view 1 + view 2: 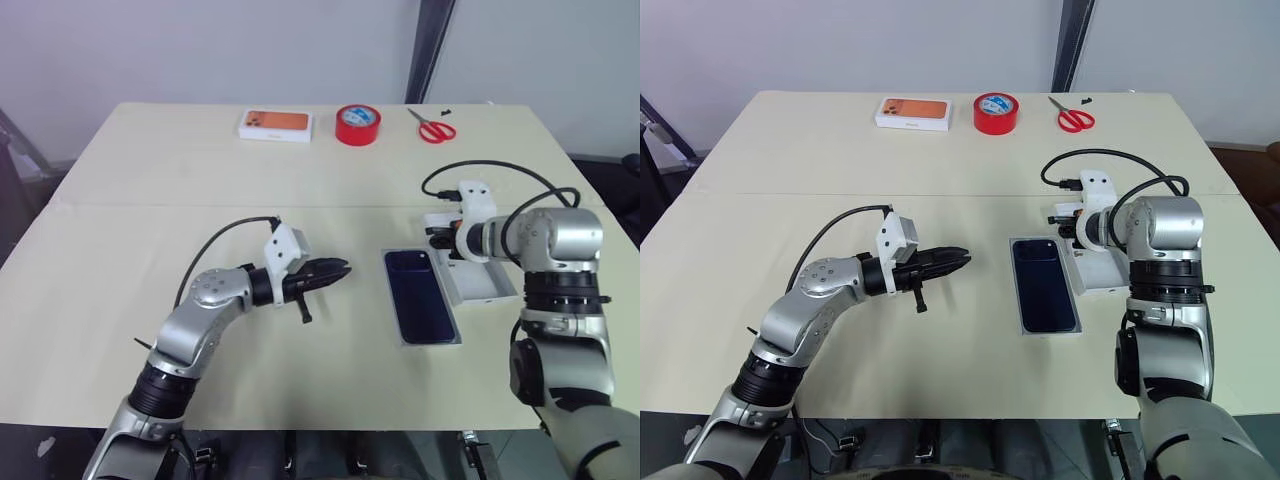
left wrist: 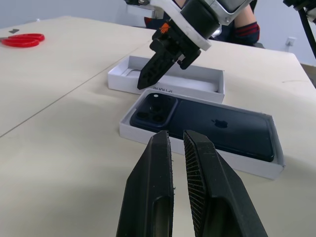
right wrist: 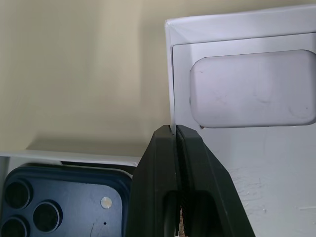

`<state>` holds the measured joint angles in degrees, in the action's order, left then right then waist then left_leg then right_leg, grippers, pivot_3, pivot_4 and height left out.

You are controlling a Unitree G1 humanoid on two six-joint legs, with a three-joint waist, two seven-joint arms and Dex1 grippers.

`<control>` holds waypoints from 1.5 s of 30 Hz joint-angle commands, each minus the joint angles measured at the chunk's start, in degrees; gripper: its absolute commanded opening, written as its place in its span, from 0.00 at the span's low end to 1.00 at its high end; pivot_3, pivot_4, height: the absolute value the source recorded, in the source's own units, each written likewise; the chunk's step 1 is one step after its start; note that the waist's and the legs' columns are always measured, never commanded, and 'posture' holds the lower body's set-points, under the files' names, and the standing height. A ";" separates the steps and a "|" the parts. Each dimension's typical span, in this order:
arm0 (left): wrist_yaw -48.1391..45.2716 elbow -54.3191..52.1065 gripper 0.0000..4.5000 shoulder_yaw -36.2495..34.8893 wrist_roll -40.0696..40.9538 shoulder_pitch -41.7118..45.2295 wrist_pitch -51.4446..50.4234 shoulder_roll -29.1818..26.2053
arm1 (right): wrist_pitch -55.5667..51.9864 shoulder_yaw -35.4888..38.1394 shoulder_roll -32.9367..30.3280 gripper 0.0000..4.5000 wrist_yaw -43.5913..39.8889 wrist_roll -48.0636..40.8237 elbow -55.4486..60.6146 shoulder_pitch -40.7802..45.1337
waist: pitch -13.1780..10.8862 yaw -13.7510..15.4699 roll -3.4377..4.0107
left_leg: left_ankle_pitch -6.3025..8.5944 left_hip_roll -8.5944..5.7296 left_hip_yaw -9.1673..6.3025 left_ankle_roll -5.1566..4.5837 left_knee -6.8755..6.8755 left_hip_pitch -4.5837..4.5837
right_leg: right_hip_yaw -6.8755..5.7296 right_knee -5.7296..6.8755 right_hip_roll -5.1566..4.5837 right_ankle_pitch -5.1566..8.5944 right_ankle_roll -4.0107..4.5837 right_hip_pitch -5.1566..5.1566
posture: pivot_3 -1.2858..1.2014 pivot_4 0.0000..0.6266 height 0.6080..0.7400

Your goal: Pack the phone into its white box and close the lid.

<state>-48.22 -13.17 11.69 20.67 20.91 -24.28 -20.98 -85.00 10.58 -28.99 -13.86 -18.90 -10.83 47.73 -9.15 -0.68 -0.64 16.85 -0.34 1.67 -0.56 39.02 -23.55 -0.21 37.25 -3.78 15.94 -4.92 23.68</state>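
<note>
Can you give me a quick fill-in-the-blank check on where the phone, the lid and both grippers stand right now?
1. The phone lies in the white box with its camera side facing ____.
2. The right gripper is shut on one ____ of the lid.
3. The left gripper is shut and holds ____.
4. The lid stands ____ the white box, not on it.

Missing words: up; wall; nothing; beside

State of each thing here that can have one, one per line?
phone: lying face down in its tray
white box: open, phone inside
lid: off, open side up beside the tray
left gripper: shut, empty
right gripper: shut on lid wall
scissors: closed
orange-topped box: closed
</note>
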 commanded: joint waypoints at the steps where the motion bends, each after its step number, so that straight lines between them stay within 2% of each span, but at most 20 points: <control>1: 1.23 -0.42 0.11 -2.71 0.46 0.23 1.00 -0.43 | -2.49 4.25 -3.12 0.02 -2.05 -2.07 4.92 4.00 | -0.04 0.01 0.06 | 0.00 0.00 0.00 0.00 0.00 0.00 | 0.00 0.00 0.00 0.00 0.00 0.00 | 0.52 0.24 0.88; 4: 2.65 1.60 0.11 -5.60 0.26 0.33 1.59 -1.28 | -6.85 9.66 -3.05 0.02 -4.52 -8.91 7.21 6.82 | -0.09 -0.21 0.15 | 0.00 0.00 0.00 0.00 0.00 -0.01 | 0.00 0.00 0.00 0.00 0.00 0.02 | 0.52 0.24 0.88; 7: 4.48 4.97 0.11 -8.24 -0.58 0.93 2.94 -1.97 | -7.50 14.12 -2.49 0.02 -1.99 -23.53 5.55 8.63 | -0.09 -0.33 0.15 | 0.00 0.10 0.00 0.00 -0.05 0.03 | 0.00 0.02 0.07 0.00 0.00 0.03 | 0.52 0.24 0.88; 10: 5.27 8.43 0.11 -10.07 -1.12 2.24 4.62 -2.53 | -7.50 17.31 -0.32 0.02 9.86 -46.11 0.20 10.08 | -0.09 -0.30 0.14 | 0.00 0.13 -0.01 0.00 -0.07 0.04 | -0.01 0.05 0.09 0.00 0.00 0.04 | 0.52 0.24 0.88; 12: 5.27 9.80 0.11 -10.23 -1.59 2.86 5.63 -2.62 | -7.50 19.20 2.65 0.02 20.80 -60.58 -4.32 11.26 | -0.10 -0.27 0.14 | 0.00 0.13 -0.01 0.00 -0.07 0.03 | -0.01 0.05 0.08 0.00 0.00 0.04 | 0.52 0.24 0.88; 14: 5.41 11.01 0.11 -10.29 -1.95 3.50 6.30 -2.49 | 1.00 12.44 2.24 0.02 36.03 -82.86 -1.56 6.76 | -0.10 -0.19 0.15 | 0.00 0.13 0.01 0.00 -0.06 0.00 | -0.01 0.05 0.08 0.00 0.00 0.06 | 0.52 0.24 0.88; 16: 5.65 11.78 0.11 -10.27 -1.96 3.93 6.62 -2.14 | 7.65 8.38 3.92 0.02 44.99 -93.21 3.55 2.65 | -0.10 0.12 0.14 | 0.00 0.14 -0.01 0.00 -0.06 -0.06 | -0.02 0.03 0.07 0.00 0.00 0.08 | 0.52 0.24 0.88; 20: 6.06 11.88 0.11 -9.15 -2.45 3.78 7.08 -1.18 | 14.35 7.33 13.29 0.02 52.12 -94.10 14.16 -5.24 | -0.10 -0.19 0.14 | 0.01 0.12 0.02 -0.05 0.11 -0.33 | -0.03 -0.03 0.07 -0.05 -0.10 0.18 | 0.52 0.24 0.88; 22: 5.46 10.99 0.11 -8.32 -2.22 3.33 6.66 -0.62 | 16.23 6.20 15.78 0.02 53.15 -94.10 18.71 -11.53 | -0.09 -0.07 0.14 | 0.01 0.12 0.02 -0.06 0.15 -0.45 | -0.02 -0.02 0.07 -0.12 -0.22 0.31 | 0.52 0.24 0.88; 25: 4.77 10.12 0.11 -6.41 -2.07 3.41 5.65 0.53 | 16.40 4.81 13.41 0.02 53.35 -94.10 20.30 -17.83 | -0.09 0.16 0.14 | 0.01 0.10 -0.02 -0.06 0.17 -0.58 | -0.03 -0.01 0.07 -0.12 -0.23 0.37 | 0.52 0.24 0.88; 29: 3.47 8.55 0.11 -1.65 -3.08 3.80 4.60 2.64 | 13.57 3.92 3.89 0.02 48.95 -94.10 16.33 -16.67 | -0.08 -0.07 0.15 | 0.02 0.06 0.05 -0.11 0.22 -0.58 | 0.01 -0.06 0.05 -0.13 -0.23 0.39 | 0.52 0.24 0.88; 30: 3.07 8.14 0.11 -0.35 -3.35 3.82 4.40 3.02 | 12.81 3.48 0.98 0.14 47.81 -94.10 15.22 -15.87 | -0.09 -0.05 0.15 | 0.02 0.07 0.04 -0.11 0.22 -0.58 | 0.01 -0.06 0.06 -0.13 -0.23 0.40 | 0.52 0.24 0.88; 31: 2.82 7.86 0.11 0.46 -3.55 3.82 4.29 3.22 | 12.35 3.01 -1.14 0.20 46.80 -94.10 14.42 -15.31 | -0.09 -0.05 0.15 | 0.02 0.07 0.04 -0.11 0.21 -0.59 | 0.01 -0.05 0.07 -0.13 -0.23 0.42 | 0.52 0.24 0.88; 34: 2.59 7.37 0.11 2.64 -3.39 4.49 3.57 4.93 | 9.44 -1.19 -12.78 0.54 43.73 -94.10 13.89 -12.01 | -0.11 -0.06 0.21 | 0.02 0.12 0.05 -0.11 0.19 -0.61 | 0.02 -0.02 0.12 -0.13 -0.23 0.50 | 0.52 0.24 0.88; 37: 1.99 6.65 0.11 4.04 -2.99 5.27 2.28 6.16 | 6.48 -3.64 -20.66 0.86 37.25 -88.14 15.63 -9.73 | -0.11 -0.03 0.21 | 0.02 0.13 0.05 -0.11 0.19 -0.63 | 0.02 -0.02 0.14 -0.13 -0.23 0.53 | 0.52 0.24 0.88; 41: 0.81 6.11 0.11 6.62 -3.43 6.22 0.92 7.29 | 6.75 -4.87 -28.38 0.86 23.69 -71.74 17.40 -8.52 | -0.11 0.13 0.21 | 0.02 0.15 0.04 -0.12 0.19 -0.68 | 0.01 -0.06 0.18 -0.13 -0.23 0.54 | 0.52 0.24 0.88; 45: 1.28 6.40 0.11 7.26 -3.62 6.92 0.17 8.64 | 11.69 -10.21 -34.73 0.86 9.39 -54.53 21.46 -9.89 | -0.11 0.23 0.21 | 0.02 0.14 0.04 -0.12 0.21 -0.71 | 0.02 -0.08 0.16 -0.13 -0.23 0.55 | 0.52 0.24 0.88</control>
<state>-47.11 -4.99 18.90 16.86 26.99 -24.39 -12.95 -76.08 1.60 -61.78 1.28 -79.94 8.00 37.91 -9.25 -0.45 -0.43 16.88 -0.20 1.71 -0.68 39.23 -24.27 -0.20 37.16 -3.62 15.82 -5.15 24.25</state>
